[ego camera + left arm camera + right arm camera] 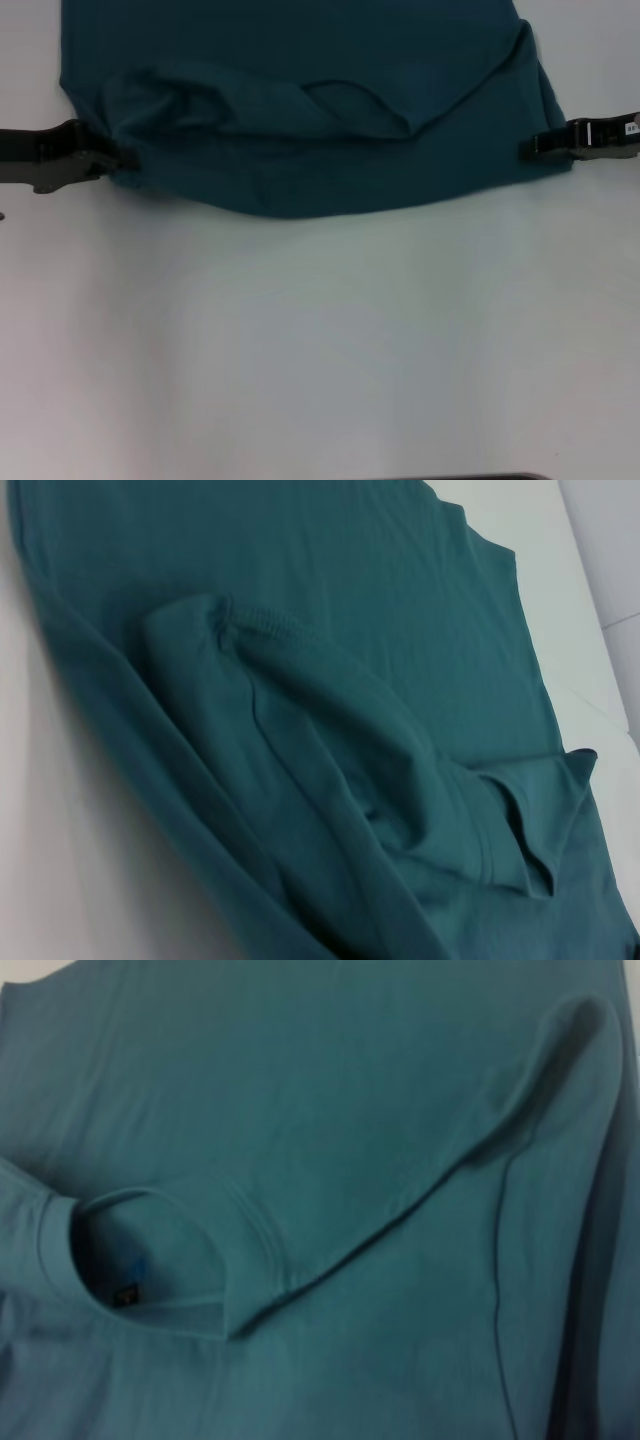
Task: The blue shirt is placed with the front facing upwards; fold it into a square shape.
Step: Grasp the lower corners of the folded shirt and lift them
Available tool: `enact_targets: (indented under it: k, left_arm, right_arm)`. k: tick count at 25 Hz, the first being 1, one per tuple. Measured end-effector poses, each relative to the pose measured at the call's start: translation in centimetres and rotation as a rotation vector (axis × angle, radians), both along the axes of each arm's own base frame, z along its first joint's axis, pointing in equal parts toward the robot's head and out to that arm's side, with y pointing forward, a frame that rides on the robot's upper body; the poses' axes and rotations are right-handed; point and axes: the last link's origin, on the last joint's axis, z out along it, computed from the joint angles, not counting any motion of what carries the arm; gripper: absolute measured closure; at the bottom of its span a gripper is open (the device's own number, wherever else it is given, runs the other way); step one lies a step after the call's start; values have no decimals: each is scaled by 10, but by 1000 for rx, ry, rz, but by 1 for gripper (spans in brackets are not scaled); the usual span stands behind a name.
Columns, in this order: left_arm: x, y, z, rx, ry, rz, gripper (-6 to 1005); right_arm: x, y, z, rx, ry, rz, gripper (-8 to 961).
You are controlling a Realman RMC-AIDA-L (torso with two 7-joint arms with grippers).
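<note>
The blue shirt (300, 110) lies at the table's (320, 340) far edge, left gripper apparently clenched on one near corner and right gripper still half open at the other; they should travel level together for a straight fold

A dark teal-blue cotton shirt (300, 110) lies across the far part of a plain white desk (320, 340), its top running out of view past the far edge. Its near hem curves toward the desk's middle, and a folded layer of cloth with a rounded opening lies rumpled over it. The black left gripper (115, 160) meets the shirt's left edge, where the fabric bunches. The black right gripper (540, 145) touches the shirt's right edge. Both arms reach in level from the sides.
</note>
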Motion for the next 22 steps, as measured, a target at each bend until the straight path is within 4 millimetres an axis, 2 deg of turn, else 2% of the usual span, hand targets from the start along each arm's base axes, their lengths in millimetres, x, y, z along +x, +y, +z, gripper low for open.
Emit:
enact_targets:
  k: [9, 15, 20, 22]
  left_arm:
    - [0, -1, -2, -7, 3, 4, 953]
    - [0, -1, -2, -7, 3, 6, 952]
    - [0, -2, -1, -24, 3, -1, 951]
    - [0, -7, 1, -63, 10, -15, 951]
  right_arm:
    - [-5, 0, 3, -4, 15, 9, 513]
    - [-6, -1, 7, -15, 15, 21, 709]
    - [-8, -5, 15, -40, 21, 34, 919]
    - [-11, -9, 20, -67, 31, 41, 919]
